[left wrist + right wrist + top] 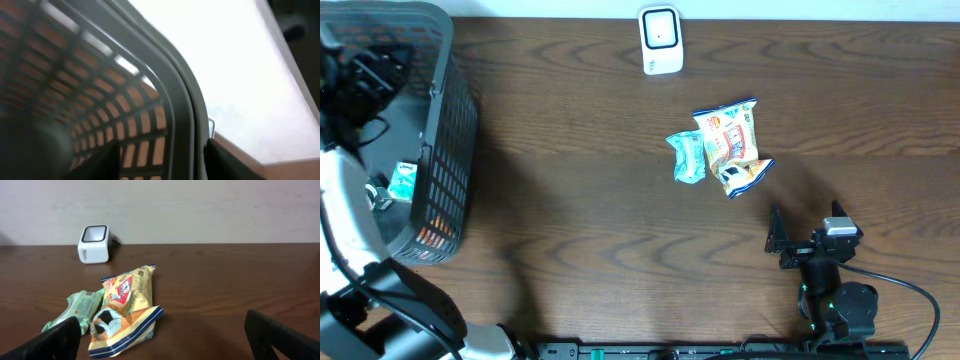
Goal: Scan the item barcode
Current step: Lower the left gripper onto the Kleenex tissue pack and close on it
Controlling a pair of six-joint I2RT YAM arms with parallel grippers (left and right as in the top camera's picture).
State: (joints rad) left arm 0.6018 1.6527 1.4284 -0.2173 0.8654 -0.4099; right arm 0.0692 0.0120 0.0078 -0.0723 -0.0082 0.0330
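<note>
I see a dark brown wooden table [580, 200] with a clear grain, and it meets a pale wall at the far edge. A small white scanner [660, 40] stands upright near that far edge, well apart from the other items. Near the middle, a yellow-orange snack bag [728, 135] lies flat, and a green packet [687, 157] lies just beside it, touching its left side. The near end of the bag shows blue and white; I cannot tell if this is a second bag. A grey mesh basket [455, 150] stands at the left end.
</note>
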